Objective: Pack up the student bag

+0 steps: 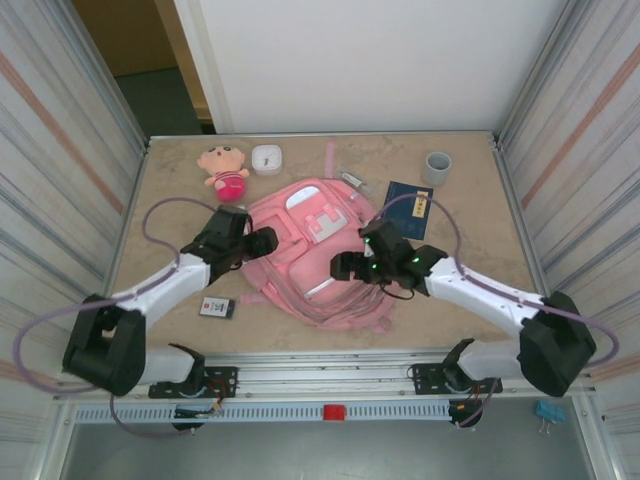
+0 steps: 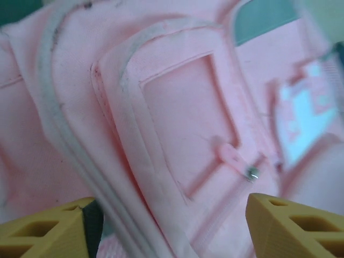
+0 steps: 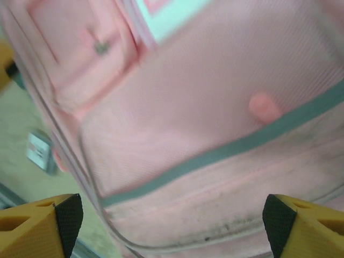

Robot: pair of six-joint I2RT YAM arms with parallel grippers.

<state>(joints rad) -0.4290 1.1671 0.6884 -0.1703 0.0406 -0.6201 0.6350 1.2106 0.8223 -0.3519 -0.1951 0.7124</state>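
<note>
Evidently, left gripper (image 1: pixel 262 240) at the student bag's (image 1: pixel 300 215) nine o'clock and right gripper (image 1: pixel 345 266) at four gaped wide, empty; the askew bag wanted straightening.

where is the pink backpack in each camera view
top external: pink backpack in the middle of the table.
left wrist: pink backpack close up, front pocket central.
right wrist: pink backpack close up, front pocket upper left.
shared landmark: the pale patch on its front.
</note>
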